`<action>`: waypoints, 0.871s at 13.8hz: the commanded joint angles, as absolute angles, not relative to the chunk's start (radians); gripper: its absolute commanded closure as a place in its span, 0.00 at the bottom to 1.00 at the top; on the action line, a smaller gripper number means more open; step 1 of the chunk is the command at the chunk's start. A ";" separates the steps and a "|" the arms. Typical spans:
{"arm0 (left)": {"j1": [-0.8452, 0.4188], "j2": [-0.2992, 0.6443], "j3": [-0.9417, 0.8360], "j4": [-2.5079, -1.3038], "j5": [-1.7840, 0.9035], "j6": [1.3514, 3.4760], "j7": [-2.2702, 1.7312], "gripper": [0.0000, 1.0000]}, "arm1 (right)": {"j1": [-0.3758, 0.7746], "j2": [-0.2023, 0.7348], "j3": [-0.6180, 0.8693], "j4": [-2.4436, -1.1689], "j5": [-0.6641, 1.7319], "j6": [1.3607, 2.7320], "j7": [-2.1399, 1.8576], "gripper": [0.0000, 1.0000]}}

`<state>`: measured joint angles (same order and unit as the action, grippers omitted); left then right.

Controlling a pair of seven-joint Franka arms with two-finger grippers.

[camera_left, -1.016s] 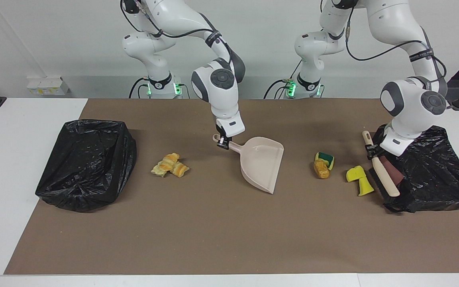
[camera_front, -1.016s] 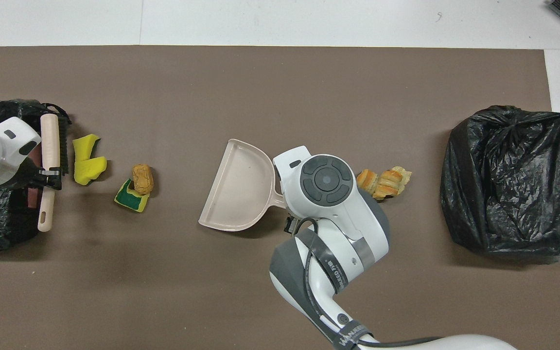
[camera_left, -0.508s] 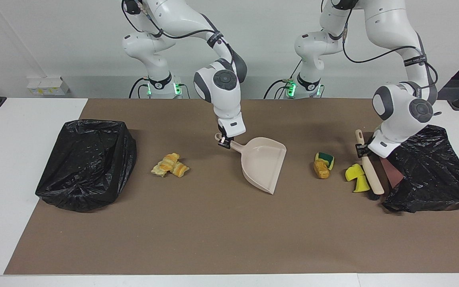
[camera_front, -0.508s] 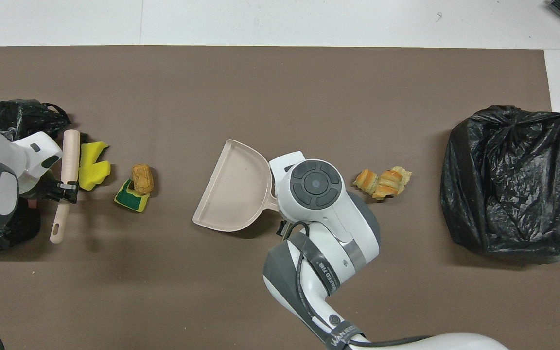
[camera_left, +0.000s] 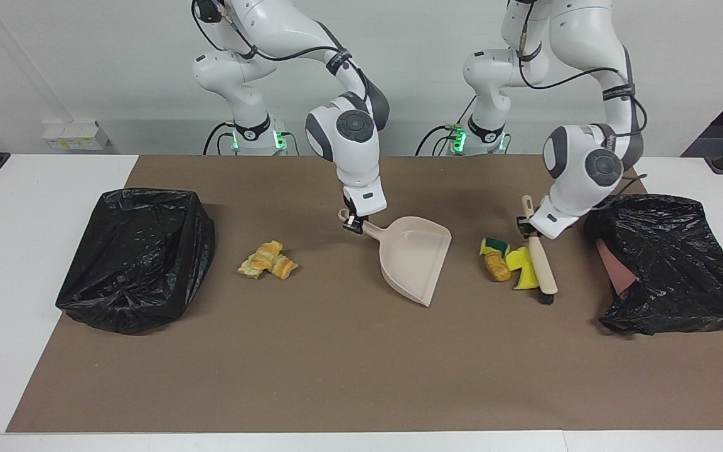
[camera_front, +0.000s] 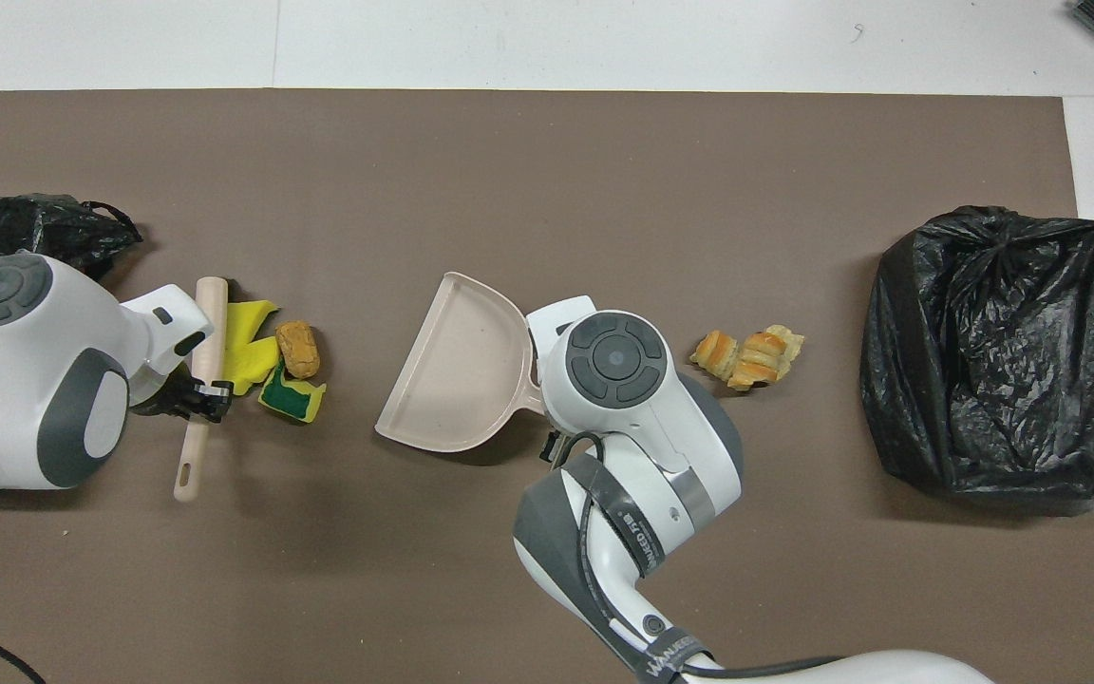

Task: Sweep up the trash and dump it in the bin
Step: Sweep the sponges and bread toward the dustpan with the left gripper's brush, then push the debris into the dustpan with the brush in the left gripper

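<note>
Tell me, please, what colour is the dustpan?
Pale beige dustpan; overhead view shows it best.

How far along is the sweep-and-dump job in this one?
Done: nothing binned; all scraps lie on the mat.
In hand: the left end effector holds the brush against the yellow sponge bits and orange-brown lump; the right end effector holds the dustpan by its handle.
Left: the pastry chunks, and dumping into the bin.

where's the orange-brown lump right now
In the facing view the orange-brown lump lies on the brown mat between the dustpan and the brush, touching the green-backed sponge bit and yellow sponge bits, toward the left arm's end.
</note>
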<state>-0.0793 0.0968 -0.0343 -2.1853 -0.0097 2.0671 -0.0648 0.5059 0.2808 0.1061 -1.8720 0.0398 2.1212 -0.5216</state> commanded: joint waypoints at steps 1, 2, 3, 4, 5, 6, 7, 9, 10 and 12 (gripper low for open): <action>-0.161 0.066 -0.021 -2.232 -0.083 2.072 -0.167 1.00 | 0.500 0.268 0.109 -1.870 0.058 2.086 -0.514 1.00; -0.191 0.064 -0.021 -2.232 -0.121 2.074 -0.193 1.00 | 0.499 0.267 0.109 -1.870 0.058 2.077 -0.517 1.00; -0.219 0.066 -0.021 -2.230 -0.161 2.078 -0.205 1.00 | 0.496 0.265 0.109 -1.870 0.058 2.069 -0.518 1.00; -0.256 0.066 -0.021 -2.230 -0.207 2.092 -0.218 1.00 | 0.494 0.265 0.109 -1.870 0.058 2.062 -0.518 1.00; -0.294 0.066 -0.021 -2.230 -0.251 2.106 -0.236 1.00 | 0.494 0.265 0.109 -1.870 0.058 2.062 -0.518 1.00; -0.337 0.064 -0.025 -2.229 -0.297 2.114 -0.276 1.00 | 0.495 0.265 0.109 -1.870 0.058 2.062 -0.517 1.00; -0.397 0.061 -0.025 -2.227 -0.317 2.117 -0.303 1.00 | 0.495 0.265 0.109 -1.870 0.058 2.060 -0.515 1.00; -0.484 0.057 -0.026 -2.221 -0.342 2.134 -0.308 1.00 | 0.495 0.262 0.109 -1.870 0.058 2.057 -0.514 1.00; -0.523 0.055 -0.025 -2.218 -0.347 2.141 -0.308 1.00 | 0.495 0.262 0.109 -1.870 0.058 2.057 -0.514 1.00; -0.534 0.057 -0.026 -2.207 -0.345 2.135 -0.307 1.00 | 0.495 0.262 0.109 -1.870 0.058 2.057 -0.512 1.00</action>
